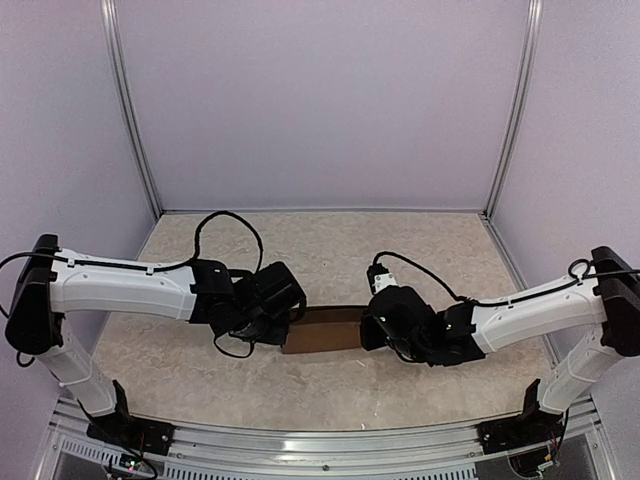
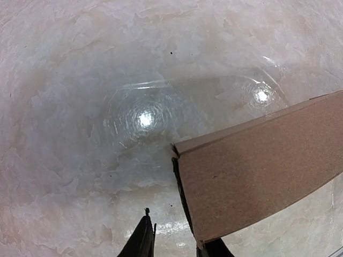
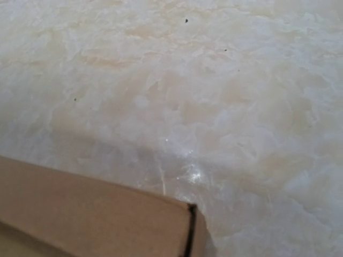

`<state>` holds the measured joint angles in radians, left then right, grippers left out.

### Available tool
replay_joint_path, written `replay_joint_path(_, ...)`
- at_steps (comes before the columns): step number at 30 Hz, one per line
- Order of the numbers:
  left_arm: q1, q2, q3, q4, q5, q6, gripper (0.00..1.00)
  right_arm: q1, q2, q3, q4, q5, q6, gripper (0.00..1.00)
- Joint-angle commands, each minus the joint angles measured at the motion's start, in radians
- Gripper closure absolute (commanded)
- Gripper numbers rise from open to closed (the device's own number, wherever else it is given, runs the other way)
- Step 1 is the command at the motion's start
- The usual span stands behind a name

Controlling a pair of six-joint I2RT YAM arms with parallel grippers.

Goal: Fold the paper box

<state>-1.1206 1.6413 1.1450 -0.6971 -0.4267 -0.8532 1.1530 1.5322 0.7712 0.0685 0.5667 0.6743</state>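
The paper box (image 1: 322, 330) is a brown cardboard piece lying flat-sided on the table between my two arms. My left gripper (image 1: 292, 320) is at its left end. In the left wrist view the left gripper (image 2: 177, 238) is open: bare table shows between the two dark fingertips, and the corner of the paper box (image 2: 257, 166) covers the right fingertip (image 2: 217, 249). My right gripper (image 1: 368, 326) is at the box's right end. The right wrist view shows no fingers, only a closed corner of the paper box (image 3: 91, 214) at the lower left. Whether the right gripper grips the box cannot be told.
The table (image 1: 330, 250) is a pale marbled surface with lamp glare (image 2: 144, 119). Lilac walls and metal posts (image 1: 510, 110) enclose it at the back and sides. An aluminium rail (image 1: 320, 445) runs along the near edge.
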Motion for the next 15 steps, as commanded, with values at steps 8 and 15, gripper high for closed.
replay_joint_path(8,0.09,-0.215,-0.177,0.166,0.329,0.142,0.57,0.029,0.074,0.04,-0.157,-0.054,-0.008,1.0)
replay_joint_path(15,0.156,-0.346,-0.212,0.19,0.434,0.186,0.5,0.029,0.104,0.084,-0.181,-0.049,-0.021,1.0)
